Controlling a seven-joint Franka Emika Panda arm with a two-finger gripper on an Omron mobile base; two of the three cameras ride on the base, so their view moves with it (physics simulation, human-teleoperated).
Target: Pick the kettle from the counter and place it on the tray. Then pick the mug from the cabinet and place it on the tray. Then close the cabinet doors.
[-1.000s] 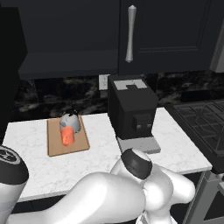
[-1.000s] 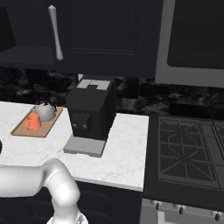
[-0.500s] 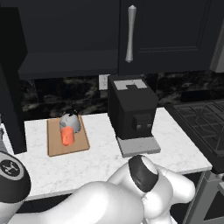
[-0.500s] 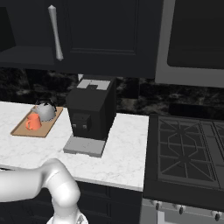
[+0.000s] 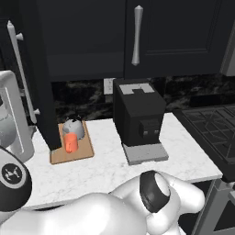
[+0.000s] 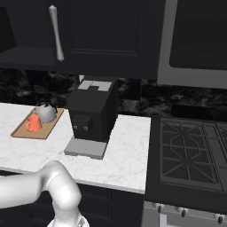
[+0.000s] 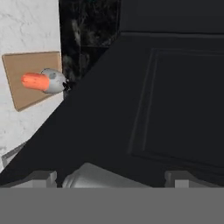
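Pincer [image 7: 109, 175] wide, against cabinet door [image 7: 166, 109]

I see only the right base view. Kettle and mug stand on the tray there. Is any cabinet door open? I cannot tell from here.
Observer: Yes. In the left base view the left cabinet door stands swung out over the counter, beside the tray.
Operator: And where is the gripper?
Observer: In the hand view the gripper faces a dark door panel from close.
Operator: Has it gripped something?
Observer: No. Its jaws stand wide open, with a silver bar handle low between them.
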